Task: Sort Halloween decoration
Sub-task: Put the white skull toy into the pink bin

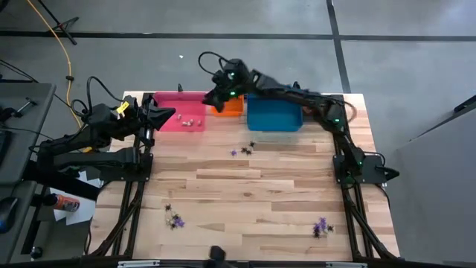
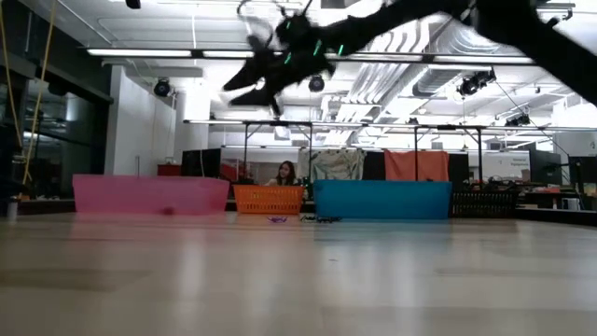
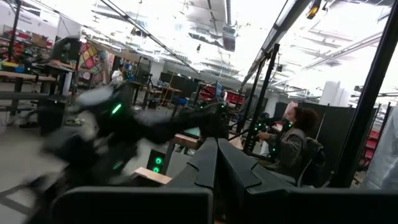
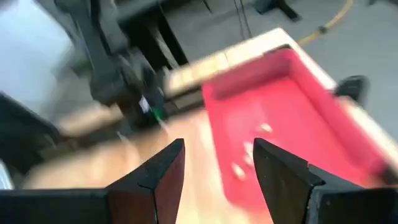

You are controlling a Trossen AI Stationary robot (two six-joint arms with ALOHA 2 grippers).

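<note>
The Halloween decoration lies as tiny purple and black trinkets in small clusters on the wooden table: one at mid-table (image 1: 242, 150), one near left (image 1: 175, 219), one near right (image 1: 321, 225). Some pale trinkets (image 1: 192, 119) lie inside the pink bin (image 1: 178, 104). My right gripper (image 1: 210, 97) hangs open high over the far edge, between the pink bin and the orange bin (image 1: 232, 110), with nothing between its fingers (image 4: 163, 171). In its wrist view the pink bin (image 4: 292, 99) and the pale pieces (image 4: 249, 152) lie below. My left gripper (image 1: 168, 114) is shut and empty at the table's left, beside the pink bin.
A blue bin (image 1: 274, 115) stands right of the orange one along the far edge; in the low view all three bins line up, pink (image 2: 149, 196), orange (image 2: 269, 199), blue (image 2: 382, 199). A person (image 2: 284, 175) sits beyond the table. Bare wood spans the table's middle and near side.
</note>
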